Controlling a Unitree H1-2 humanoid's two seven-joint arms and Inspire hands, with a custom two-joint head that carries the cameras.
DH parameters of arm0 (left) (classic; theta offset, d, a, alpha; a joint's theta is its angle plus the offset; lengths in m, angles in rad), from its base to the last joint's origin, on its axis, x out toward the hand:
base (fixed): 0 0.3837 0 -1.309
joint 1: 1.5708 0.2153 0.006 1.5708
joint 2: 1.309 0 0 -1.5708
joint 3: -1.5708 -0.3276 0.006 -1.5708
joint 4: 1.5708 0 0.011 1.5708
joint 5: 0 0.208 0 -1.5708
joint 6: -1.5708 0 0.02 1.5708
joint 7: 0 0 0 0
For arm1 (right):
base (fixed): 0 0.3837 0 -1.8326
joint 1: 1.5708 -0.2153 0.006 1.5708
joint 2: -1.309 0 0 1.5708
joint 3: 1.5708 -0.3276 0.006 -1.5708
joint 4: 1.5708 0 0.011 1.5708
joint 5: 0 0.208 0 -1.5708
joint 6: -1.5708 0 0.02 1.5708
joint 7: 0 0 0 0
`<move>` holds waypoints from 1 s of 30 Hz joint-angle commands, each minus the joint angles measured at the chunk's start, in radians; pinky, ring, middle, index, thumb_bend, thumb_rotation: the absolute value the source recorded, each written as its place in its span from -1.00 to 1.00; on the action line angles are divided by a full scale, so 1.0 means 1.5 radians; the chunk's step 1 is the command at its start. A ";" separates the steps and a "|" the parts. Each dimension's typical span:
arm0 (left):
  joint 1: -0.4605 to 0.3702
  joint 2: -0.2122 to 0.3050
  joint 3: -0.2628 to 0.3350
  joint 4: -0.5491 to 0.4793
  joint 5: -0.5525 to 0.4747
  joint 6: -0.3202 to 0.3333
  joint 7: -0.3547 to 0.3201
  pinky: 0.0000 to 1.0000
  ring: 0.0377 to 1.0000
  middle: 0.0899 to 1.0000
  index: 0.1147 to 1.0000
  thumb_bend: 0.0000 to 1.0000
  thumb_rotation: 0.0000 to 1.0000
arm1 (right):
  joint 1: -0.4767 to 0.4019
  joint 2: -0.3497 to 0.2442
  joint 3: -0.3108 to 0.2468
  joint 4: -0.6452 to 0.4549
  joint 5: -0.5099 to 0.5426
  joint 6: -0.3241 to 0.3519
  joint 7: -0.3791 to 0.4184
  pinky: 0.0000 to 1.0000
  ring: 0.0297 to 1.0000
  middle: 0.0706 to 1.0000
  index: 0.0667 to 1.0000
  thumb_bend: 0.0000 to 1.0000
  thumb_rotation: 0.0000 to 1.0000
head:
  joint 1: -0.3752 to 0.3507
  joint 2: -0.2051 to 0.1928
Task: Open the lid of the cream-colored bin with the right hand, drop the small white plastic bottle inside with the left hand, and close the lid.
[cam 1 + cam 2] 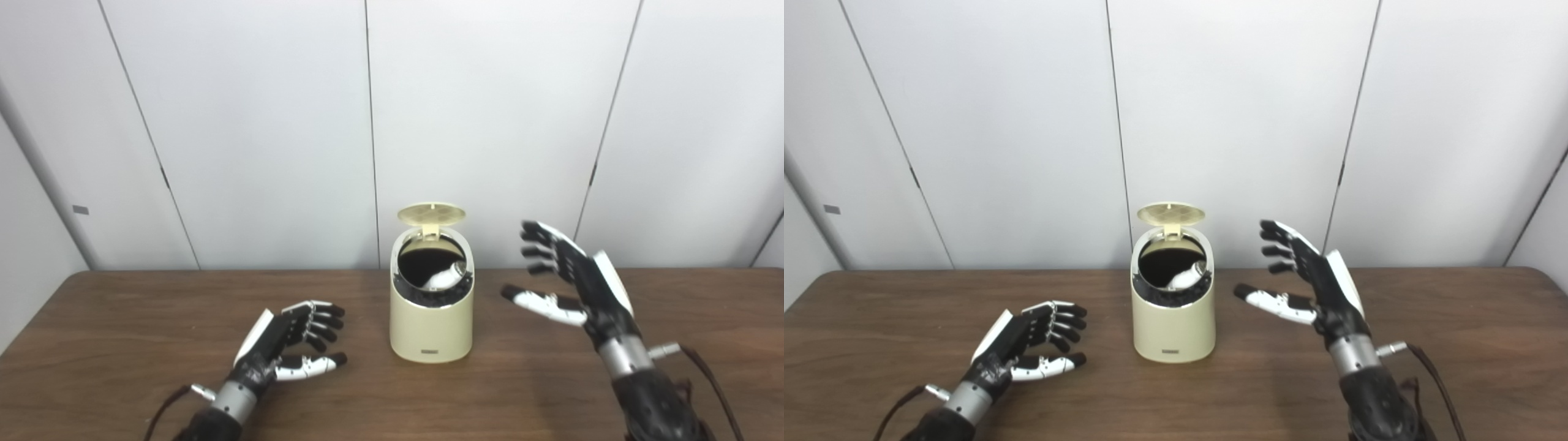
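Observation:
The cream-colored bin (pixel 431 324) stands in the middle of the table. Its round lid (pixel 431 214) is tipped up and open at the back. The small white plastic bottle (pixel 445 277) lies inside the bin, partly showing through the opening. My left hand (pixel 288 343) is open and empty, low over the table to the left of the bin. My right hand (pixel 566 278) is open and empty, raised to the right of the bin, fingers pointing toward the lid but apart from it.
The brown wooden table (pixel 122 343) runs across the view, its far edge against a white panelled wall (pixel 245 122). Cables trail from both wrists near the table's front edge.

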 commanded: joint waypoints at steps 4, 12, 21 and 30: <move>-0.007 -0.011 0.015 0.007 0.008 -0.053 0.023 0.09 0.20 0.30 0.34 0.20 -1.00 | -0.091 -0.044 0.042 -0.032 -0.128 0.031 0.018 0.34 0.56 0.58 0.52 0.20 0.02 | 0.001 -0.002; 0.004 -0.031 0.022 0.026 0.012 -0.064 0.039 0.10 0.20 0.28 0.36 0.17 -1.00 | -0.172 -0.068 0.076 -0.052 -0.182 0.098 0.094 0.38 0.66 0.63 0.56 0.20 0.14 | 0.005 -0.005; 0.012 -0.048 0.028 0.054 0.014 -0.073 0.047 0.09 0.19 0.26 0.33 0.14 -1.00 | -0.227 -0.077 0.097 -0.048 -0.197 0.095 0.145 0.44 0.71 0.64 0.57 0.23 0.06 | 0.013 -0.007; 0.026 -0.067 0.038 0.074 0.015 -0.076 0.055 0.14 0.19 0.26 0.32 0.13 -1.00 | -0.262 -0.086 0.130 -0.047 -0.223 0.099 0.189 0.34 0.66 0.61 0.52 0.31 0.15 | 0.018 -0.010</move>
